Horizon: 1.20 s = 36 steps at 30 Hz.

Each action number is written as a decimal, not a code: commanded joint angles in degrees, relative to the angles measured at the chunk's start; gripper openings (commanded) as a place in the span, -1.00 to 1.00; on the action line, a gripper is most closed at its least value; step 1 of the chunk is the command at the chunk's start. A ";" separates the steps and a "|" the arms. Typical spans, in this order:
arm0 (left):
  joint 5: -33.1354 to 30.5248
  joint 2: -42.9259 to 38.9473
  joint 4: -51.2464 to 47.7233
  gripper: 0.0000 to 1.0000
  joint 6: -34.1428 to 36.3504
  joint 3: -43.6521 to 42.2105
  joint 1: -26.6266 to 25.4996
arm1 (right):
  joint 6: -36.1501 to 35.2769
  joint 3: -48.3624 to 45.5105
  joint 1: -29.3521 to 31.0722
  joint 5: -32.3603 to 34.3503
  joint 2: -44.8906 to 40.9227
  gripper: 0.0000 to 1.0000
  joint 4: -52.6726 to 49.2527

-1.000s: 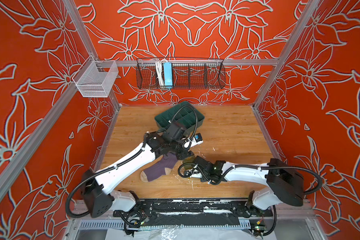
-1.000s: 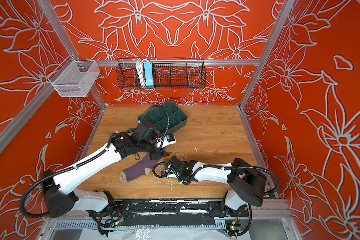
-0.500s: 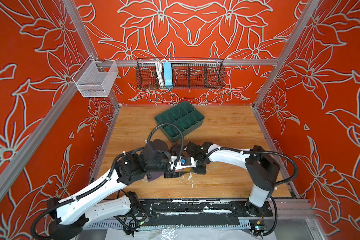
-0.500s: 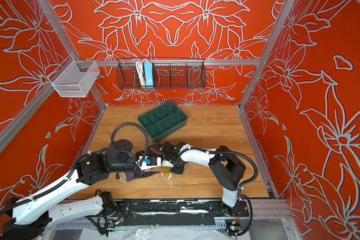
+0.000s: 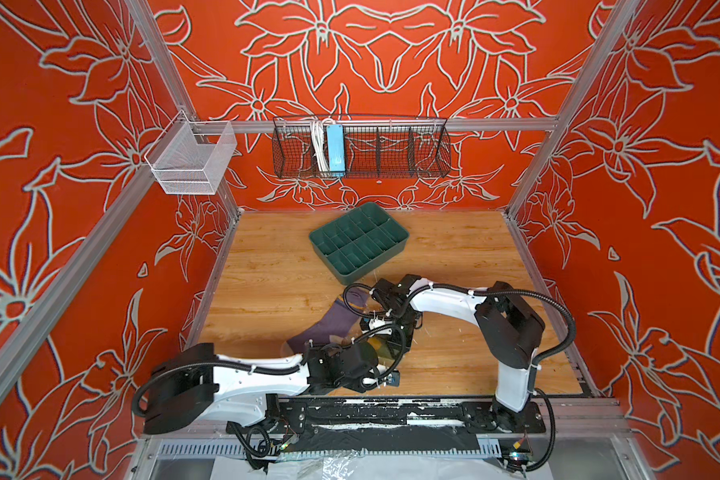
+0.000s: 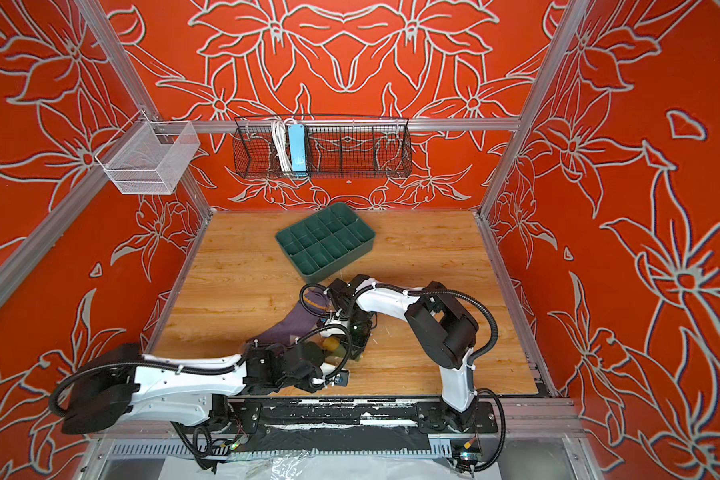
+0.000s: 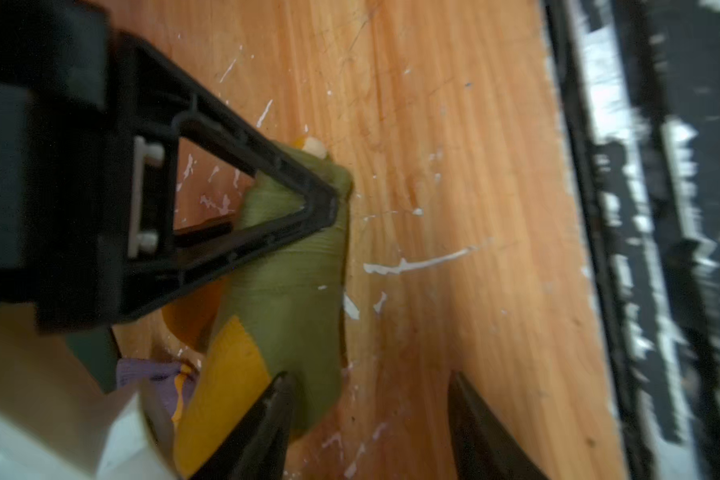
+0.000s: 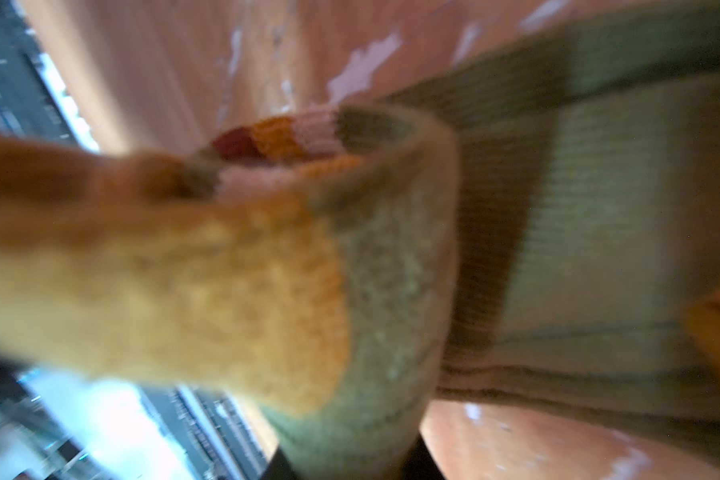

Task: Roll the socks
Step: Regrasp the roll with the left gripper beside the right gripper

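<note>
The purple sock (image 5: 333, 320) (image 6: 296, 322) lies stretched out on the wooden table in both top views, its cuff toward the green tray. The olive green sock (image 7: 292, 299) (image 8: 391, 291), with an orange heel, lies to the right of the purple sock. My right gripper (image 5: 395, 341) (image 6: 356, 343) (image 8: 341, 461) reaches down from the far side and is shut on the olive green sock; one of its black fingers (image 7: 267, 199) presses into the fabric. My left gripper (image 7: 371, 419) (image 5: 381, 359) is open low by the front edge, one fingertip (image 7: 275, 411) against the green sock.
A green divided tray (image 5: 404, 239) sits at the back middle of the table. A black wire basket (image 5: 360, 147) and a white mesh basket (image 5: 192, 162) hang on the rear walls. The black front rail (image 5: 391, 411) runs just in front of the left gripper.
My left arm has drawn back from the far end of the purple sock to the front edge. The right arm has swung up and over, now holding the green sock.
</note>
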 commanded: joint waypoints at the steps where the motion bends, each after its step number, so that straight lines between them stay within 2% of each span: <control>1: -8.89 4.36 9.77 0.18 -0.96 1.77 -0.13 | -0.10 -2.81 0.57 -1.02 2.75 -1.00 -3.15; 3: -10.17 5.41 11.19 0.17 -1.18 2.48 -0.13 | -0.14 -3.23 0.38 -1.34 2.46 -1.00 -2.74; 9: -8.56 7.91 12.48 0.19 0.04 3.61 -0.13 | -0.42 -2.52 -0.06 -2.69 2.38 -1.00 -2.81; 15: -6.18 12.07 11.56 0.05 -0.39 4.49 -0.11 | 0.22 -1.95 -0.51 -3.15 1.97 -1.00 -3.14; 18: -3.90 13.61 9.41 -0.10 -0.41 4.73 -0.13 | 0.49 -2.88 -0.68 -2.67 0.44 -1.00 -2.24; 20: -2.36 15.03 6.84 -0.27 -0.85 5.52 -0.13 | 0.81 -3.56 -0.83 -1.73 -0.72 -1.00 -0.86; 22: -2.14 16.05 4.52 -0.61 -1.51 6.55 -0.13 | 1.15 -4.04 -1.18 -0.58 -1.86 -1.00 0.48; 24: -2.10 16.61 4.28 -0.75 -2.07 6.65 0.03 | 1.61 -4.33 -1.68 0.92 -3.08 -1.00 1.46; 28: -0.84 19.35 2.65 -1.00 -1.88 8.50 0.22 | 2.49 -5.30 -3.42 5.67 -6.86 -0.79 3.79; 30: -1.73 21.41 1.80 -1.00 -2.61 10.16 0.21 | 3.11 -6.57 -4.83 7.93 -9.65 -0.56 5.90; 33: -1.40 23.28 1.18 -1.00 -3.84 11.83 0.75 | 3.54 -9.60 -7.00 7.72 -15.62 -0.12 9.39; 36: 0.12 23.97 0.79 -1.00 -4.94 12.91 1.89 | 3.83 -13.25 -9.39 10.73 -22.69 0.12 13.38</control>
